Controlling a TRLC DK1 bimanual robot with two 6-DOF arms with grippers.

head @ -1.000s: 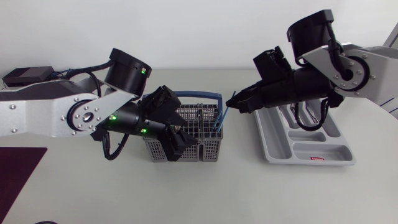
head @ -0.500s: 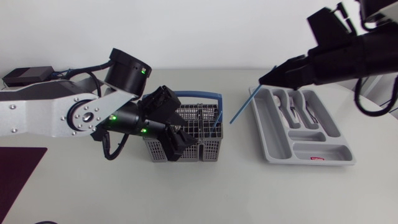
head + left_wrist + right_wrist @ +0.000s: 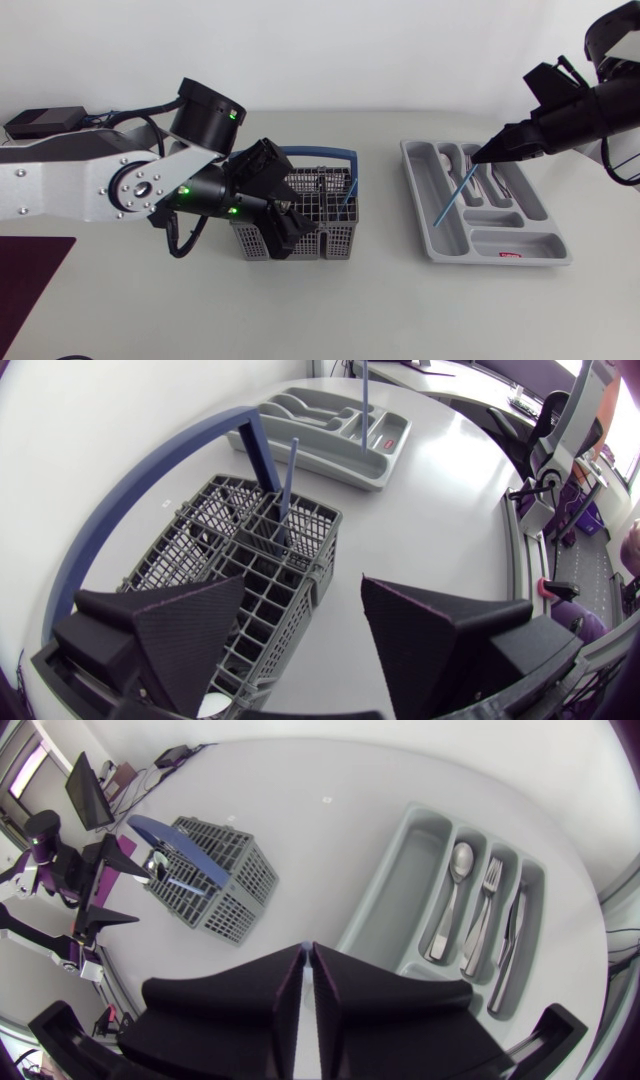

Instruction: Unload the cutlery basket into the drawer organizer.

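Blue stick (image 3: 455, 197) hangs slanted from my right claw (image 3: 481, 156), which is clenched on its top end, over the organizer (image 3: 500, 245).

A white table (image 3: 330, 310) fills the head view. A dark purple mat (image 3: 28, 278) lies flat on it at the lower left, cut off by the view's edge. A small black box (image 3: 40, 122) sits at the table's far left corner, well apart from the mat.

basket (image 3: 318, 195): matt grey plastic grid | its handle (image 3: 320, 152): smooth blue plastic | organizer (image 3: 422, 180) beside basket: smooth grey plastic | spoon (image 3: 452, 890), fork (image 3: 487, 910), knife (image 3: 510, 945): shiny metal | blue stick (image 3: 457, 195): smooth plastic | my left gripper (image 3: 302, 585): matt black, grainy
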